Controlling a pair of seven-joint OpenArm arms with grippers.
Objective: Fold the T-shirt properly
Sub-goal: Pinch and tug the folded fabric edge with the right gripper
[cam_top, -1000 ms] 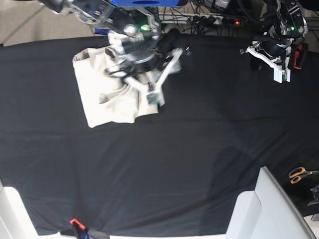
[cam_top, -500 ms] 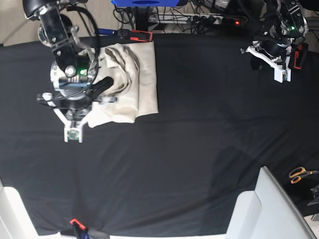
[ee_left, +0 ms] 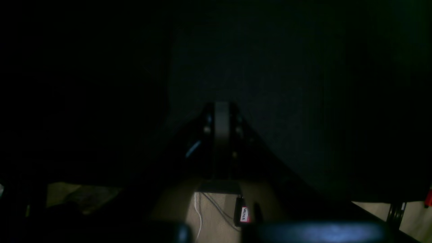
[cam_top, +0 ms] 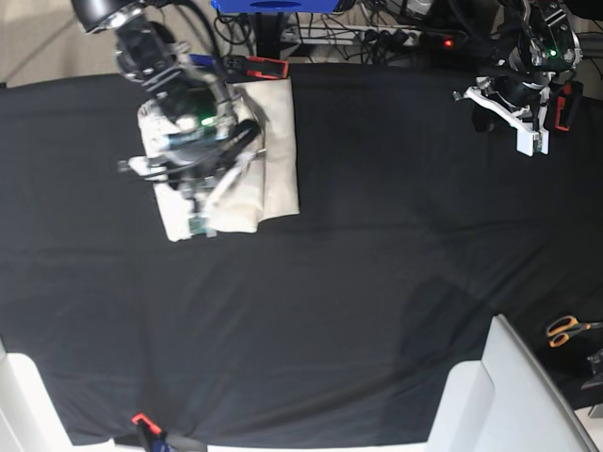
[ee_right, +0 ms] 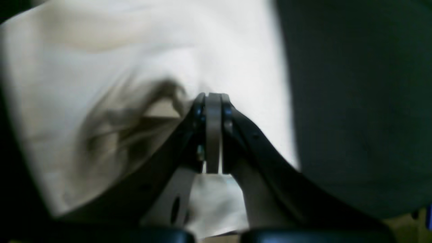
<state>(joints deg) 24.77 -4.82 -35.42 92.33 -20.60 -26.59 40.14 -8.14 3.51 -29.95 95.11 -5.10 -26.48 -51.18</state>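
- Over the far left corner of the black tablecloth [cam_top: 358,311], as the base view frames it, my right gripper [cam_top: 200,222] hangs above the cream T-shirt [cam_top: 273,151], which lies as a small, lumpy rectangular bundle near the table's back edge.
- My right gripper's jaws are pressed flat together with no cloth between them; in the wrist view the pale fabric [ee_right: 101,67] sits under and behind the fingertips, blurred, so I cannot tell whether they touch it.
- My left gripper [cam_top: 529,141] is parked well apart at the far right corner, jaws likewise closed and empty over bare dark cloth.
- Risk one: with pinched jaws, a downward press may drag the top layer and pull the fold askew, because the cloth is loose and creased on the side nearest me.
- Risk two: the bunched ridge under my arm could trap a wrinkle if flattened as it lies.
- Risk three: a sideways sweep may slide the whole bundle toward the back edge, where cables and a power strip [cam_top: 405,38] lie close.
- Risk four: working one-handed, nothing anchors the opposite edge, so the layers may creep apart.
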